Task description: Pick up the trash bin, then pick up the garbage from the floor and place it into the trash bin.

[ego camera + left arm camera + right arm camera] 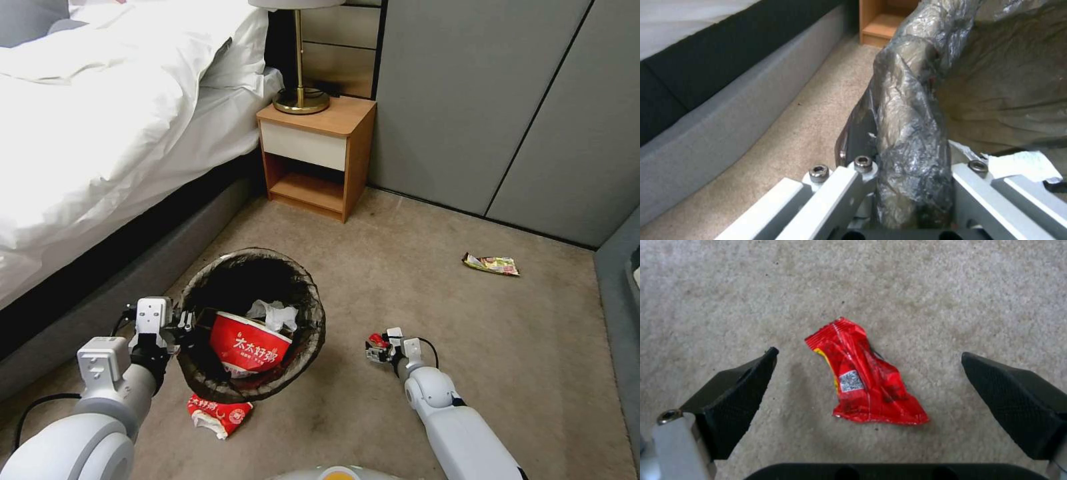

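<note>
- The left gripper is closed tight on the rim of the trash bin. In the left wrist view, its two fingers pinch the dark bag liner that is folded over the rim.
- The trash bin is tipped toward the robot, so its mouth shows. It is just beside the grey bed base.
- Inside the trash bin lie a red noodle bowl and a crumpled white tissue.
- A red and white wrapper lies on the carpet, right by the trash bin.
- The right gripper is low over the carpet, to the right of the trash bin. Its black fingers are spread wide apart.
- A small red snack wrapper lies flat on the carpet between those fingers. They are not touching it.
- Farther off, near the grey wall, lies a yellow snack wrapper.
- A wooden nightstand with a gold lamp stands by the bed.
</note>
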